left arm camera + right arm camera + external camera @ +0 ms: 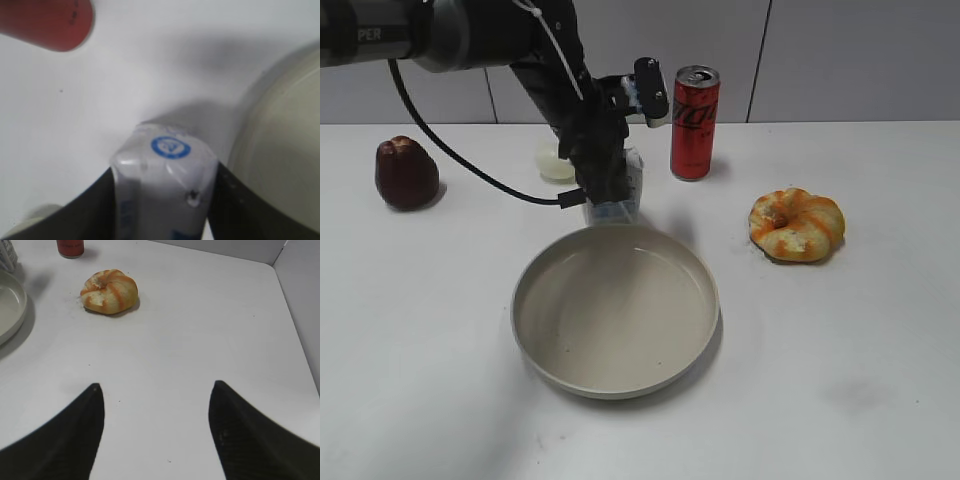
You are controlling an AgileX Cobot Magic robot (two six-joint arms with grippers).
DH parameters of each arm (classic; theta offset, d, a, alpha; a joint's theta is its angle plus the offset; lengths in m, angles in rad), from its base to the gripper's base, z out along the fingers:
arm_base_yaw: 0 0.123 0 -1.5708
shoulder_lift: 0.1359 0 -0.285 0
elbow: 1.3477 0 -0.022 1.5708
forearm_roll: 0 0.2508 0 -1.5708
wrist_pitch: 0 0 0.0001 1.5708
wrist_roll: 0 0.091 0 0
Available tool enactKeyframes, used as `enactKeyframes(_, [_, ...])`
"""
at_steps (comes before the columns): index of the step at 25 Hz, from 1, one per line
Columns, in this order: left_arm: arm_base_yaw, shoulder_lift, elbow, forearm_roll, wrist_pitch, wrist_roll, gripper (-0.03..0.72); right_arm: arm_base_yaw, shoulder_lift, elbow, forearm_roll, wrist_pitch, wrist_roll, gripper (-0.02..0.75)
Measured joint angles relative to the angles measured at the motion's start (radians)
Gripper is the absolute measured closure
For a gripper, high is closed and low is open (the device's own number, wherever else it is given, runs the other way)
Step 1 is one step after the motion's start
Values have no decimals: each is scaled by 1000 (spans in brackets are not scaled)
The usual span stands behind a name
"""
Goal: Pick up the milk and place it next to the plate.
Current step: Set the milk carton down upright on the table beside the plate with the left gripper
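Note:
The milk [624,196] is a small white carton with blue print, just behind the far rim of the beige plate [535,345]. My left gripper [607,185] is opening around it from above. In the left wrist view the carton [167,175] fills the space between the two dark fingers, with the plate's rim [280,145] close on its right. I cannot tell whether the carton rests on the table or hangs just above it. My right gripper [156,386] is open and empty over bare table, out of the exterior view.
A tall red can [695,122] stands behind the milk to the right, also in the left wrist view [47,22]. A glazed bun [797,224] lies at the right. A dark red fruit [406,172] sits at the far left. A small white object [553,160] is behind the arm.

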Motion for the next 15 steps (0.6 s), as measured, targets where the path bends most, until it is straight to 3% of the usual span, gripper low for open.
enactKeyframes(3, [10, -15, -1, -5, 6, 0, 171, 0, 0, 0, 0, 0, 0, 241])
enactKeyframes(9, [89, -150, -1, 11, 47, -50, 139, 0, 0, 0, 0, 0, 0, 241])
enactKeyframes(11, [141, -218, -1, 19, 87, -147, 138, 0, 0, 0, 0, 0, 0, 241])
enactKeyframes(15, [262, -325, -2, 107, 245, -474, 137, 0, 0, 0, 0, 0, 0, 241])
